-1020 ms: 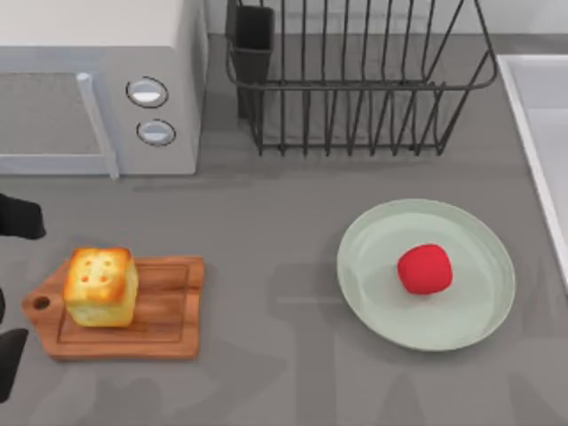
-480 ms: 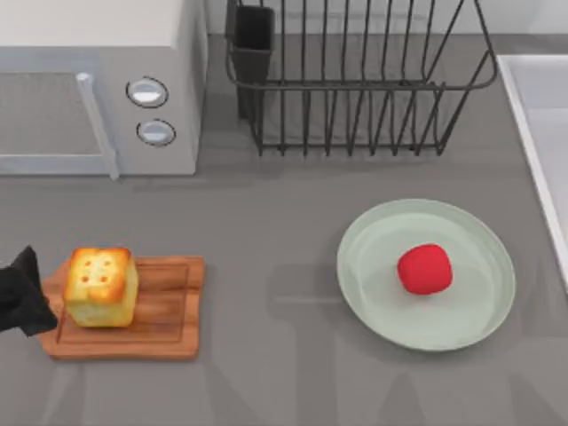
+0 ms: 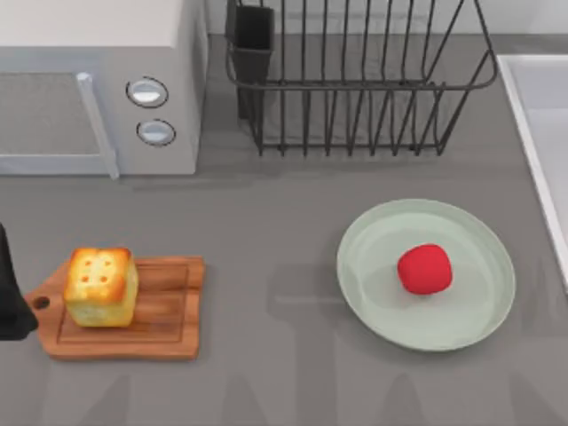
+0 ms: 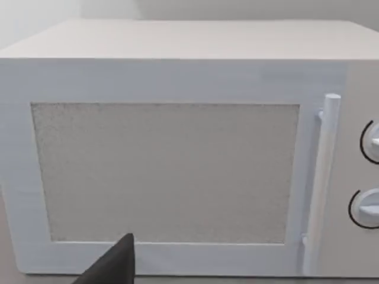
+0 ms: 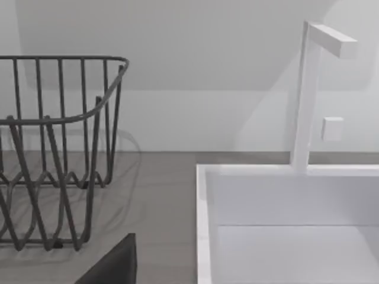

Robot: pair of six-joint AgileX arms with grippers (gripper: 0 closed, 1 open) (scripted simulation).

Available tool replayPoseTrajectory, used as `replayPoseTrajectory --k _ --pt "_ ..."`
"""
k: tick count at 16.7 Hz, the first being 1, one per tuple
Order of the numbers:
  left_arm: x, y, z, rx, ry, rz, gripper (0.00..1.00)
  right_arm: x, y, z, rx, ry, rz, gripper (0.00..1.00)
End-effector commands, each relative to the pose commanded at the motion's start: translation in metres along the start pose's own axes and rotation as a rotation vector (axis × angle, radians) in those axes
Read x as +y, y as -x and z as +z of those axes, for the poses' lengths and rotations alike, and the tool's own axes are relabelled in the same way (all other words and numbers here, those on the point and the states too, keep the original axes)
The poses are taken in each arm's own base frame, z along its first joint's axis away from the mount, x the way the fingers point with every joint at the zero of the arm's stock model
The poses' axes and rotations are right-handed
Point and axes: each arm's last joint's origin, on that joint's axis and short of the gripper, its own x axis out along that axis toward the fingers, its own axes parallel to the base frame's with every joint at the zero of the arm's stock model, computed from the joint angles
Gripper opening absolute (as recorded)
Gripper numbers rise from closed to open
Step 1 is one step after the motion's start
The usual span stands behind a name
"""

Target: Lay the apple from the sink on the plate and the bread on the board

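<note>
The red apple (image 3: 424, 268) lies on the pale green plate (image 3: 373, 232), right of the table's middle. At the left, the golden bread (image 3: 101, 286) stands upright on the wooden board (image 3: 167, 312). My left gripper (image 3: 8, 288) is a dark shape at the top view's left edge, just beside the board's handle and apart from the bread. A dark tip of it shows low in the left wrist view (image 4: 112, 267). A dark tip of my right gripper (image 5: 113, 266) shows in the right wrist view, near the rim of the sink (image 5: 204, 225). The sink (image 3: 543, 115) lies along the right edge.
A white microwave (image 3: 98, 89) stands at the back left and faces the left wrist camera (image 4: 177, 148). A black wire dish rack (image 3: 355, 80) stands at the back middle, left of the sink (image 5: 53, 148). A white faucet (image 5: 308, 94) rises behind the basin.
My left gripper has drawn back from over the board's handle to the left edge, uncovering the handle. The bread and the apple have not moved.
</note>
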Motion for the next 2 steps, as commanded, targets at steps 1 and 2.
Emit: replayPoseTrajectory --k 1,2 --pt "0.0 0.0 0.0 0.0 0.0 0.0 1.0 0.0 0.0 0.0 0.0 0.0 0.0 1.0" --pt "0.0 0.0 0.0 0.0 0.0 0.0 1.0 0.0 0.0 0.0 0.0 0.0 0.0 1.0"
